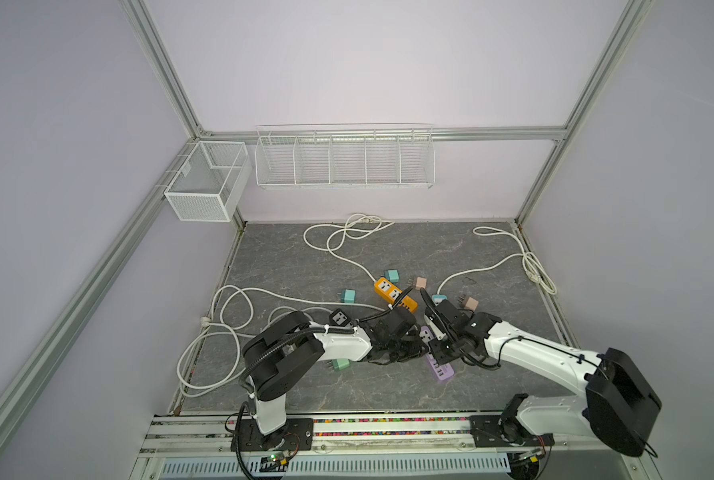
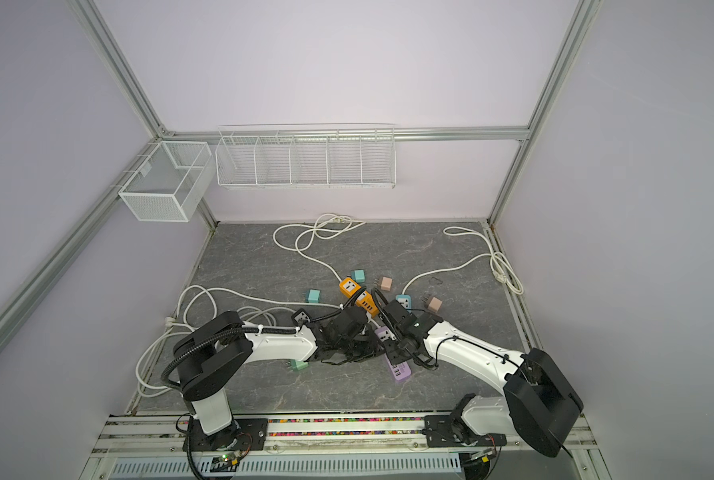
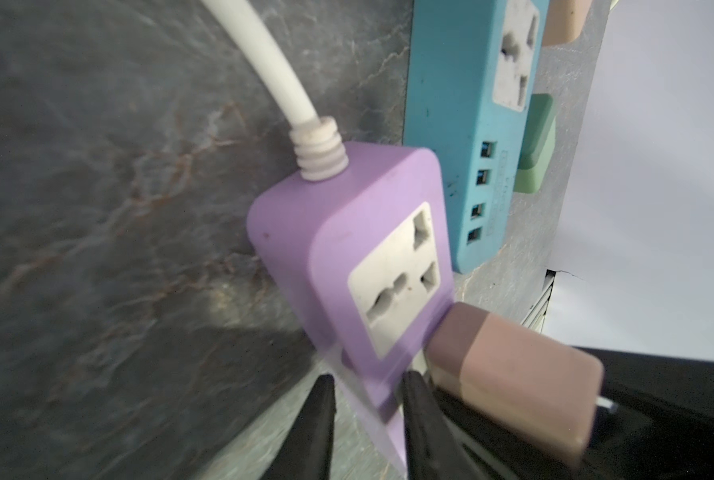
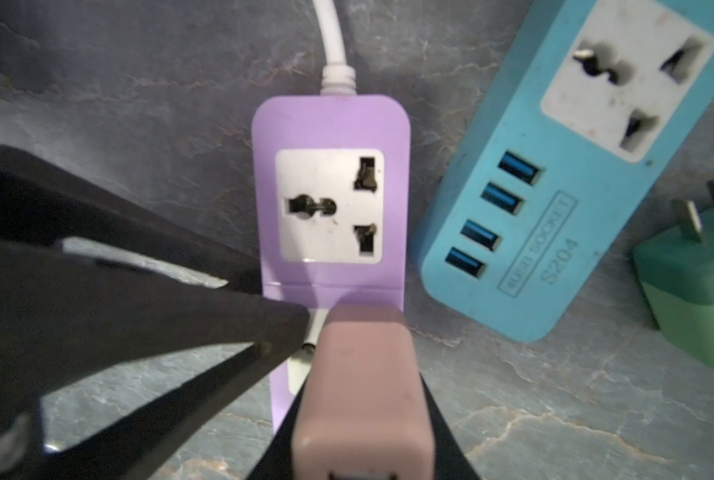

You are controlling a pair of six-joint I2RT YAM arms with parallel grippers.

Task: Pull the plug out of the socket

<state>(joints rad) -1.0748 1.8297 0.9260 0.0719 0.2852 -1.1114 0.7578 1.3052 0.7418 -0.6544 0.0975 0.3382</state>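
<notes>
Two grippers are seen close together at the purple power strip (image 1: 441, 368) (image 2: 399, 371). In both top views the strip is laid flat on the grey table (image 1: 347, 386) (image 2: 305, 386), a little toward 4 o'clock from the table's middle, with 12 o'clock taken as the back wall. The end of the strip (image 3: 347, 208) away from its white cable (image 3: 264, 54) is not yet pinched by the left gripper (image 3: 367, 380), whose black fingers are held part open around it.

The pink plug (image 4: 359, 374) (image 3: 513, 374) is clamped by the right gripper (image 4: 361, 399), whose fingers are pressed against two opposite faces of it. The plug is held at the strip's second socket, the one farther from the cable, while the socket nearer the cable is left bare. A metal prong is visible between the plug and the white socket face. Whether the prongs are fully clear of the socket cannot be told.

A blue power strip (image 4: 554, 208) (image 1: 438, 298) is found at 12 o'clock of the purple one, close beside it but apart. A green plug (image 4: 696, 299) is laid just beside the blue strip. An orange power strip (image 1: 392, 293) is placed at 11 o'clock of the purple one.
</notes>
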